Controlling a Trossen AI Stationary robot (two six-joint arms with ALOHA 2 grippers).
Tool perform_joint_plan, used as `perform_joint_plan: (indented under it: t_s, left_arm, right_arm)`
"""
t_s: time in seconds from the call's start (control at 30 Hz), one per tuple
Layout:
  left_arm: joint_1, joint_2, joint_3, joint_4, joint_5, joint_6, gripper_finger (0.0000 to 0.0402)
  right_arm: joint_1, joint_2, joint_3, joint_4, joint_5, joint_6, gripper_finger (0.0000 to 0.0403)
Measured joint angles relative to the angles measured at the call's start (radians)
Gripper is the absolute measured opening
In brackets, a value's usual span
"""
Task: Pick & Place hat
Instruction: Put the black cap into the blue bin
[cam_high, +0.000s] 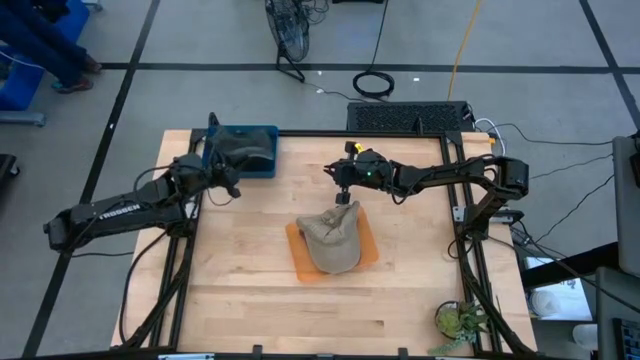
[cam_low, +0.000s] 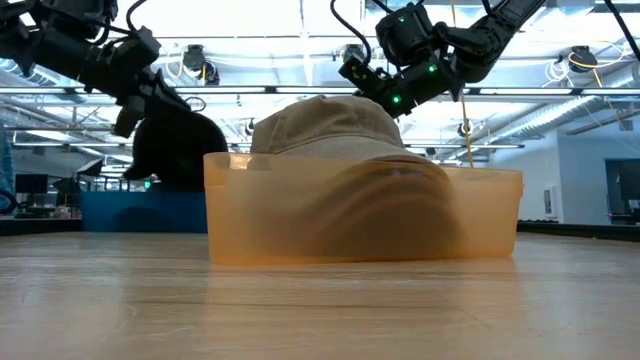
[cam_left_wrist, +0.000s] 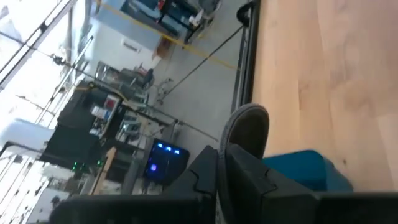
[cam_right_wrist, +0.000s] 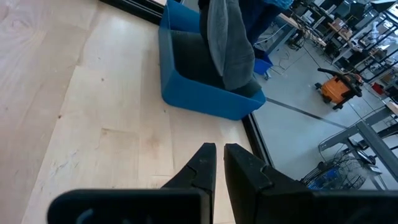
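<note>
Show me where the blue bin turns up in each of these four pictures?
High view: blue bin at the table's far left corner, a dark hat in it.
Low view: low at left, behind the orange tray.
Left wrist view: bottom right.
Right wrist view: upper middle.
Shared landmark: the wooden table.

Tan hat (cam_high: 330, 238): soft cloth cap, crown up, lying inside the orange tray (cam_high: 296, 248) at the middle of the table; its crown rises above the translucent tray wall, brim slumped against it. Nothing grips it.

Dark hat (cam_high: 243, 150): grey-black cap, hanging over the blue bin (cam_high: 262, 168), which stands left of and beyond the orange tray.
</note>
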Motion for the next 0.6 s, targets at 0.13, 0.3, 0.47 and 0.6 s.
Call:
perform_joint_plan:
  t_s: [0.13, 0.3, 0.47, 0.6]
  left_arm:
    - [0.020, 0.000, 0.000, -0.051, -0.054, -0.010, 0.0019]
    - [0.084, 0.000, 0.000, -0.082, -0.063, -0.052, 0.0017]
    - [0.151, 0.000, 0.000, -0.087, -0.079, -0.130, 0.0063]
    - [0.188, 0.000, 0.000, -0.083, -0.079, -0.206, 0.0079]
  right_arm:
    - [0.000, 0.000, 0.000, 0.000, 0.000, 0.001, 0.0020]
    - [0.000, 0.000, 0.000, 0.000, 0.000, 0.002, 0.0020]
    - [0.000, 0.000, 0.000, 0.000, 0.000, 0.003, 0.0020]
    - [0.000, 0.000, 0.000, 0.000, 0.000, 0.003, 0.0020]
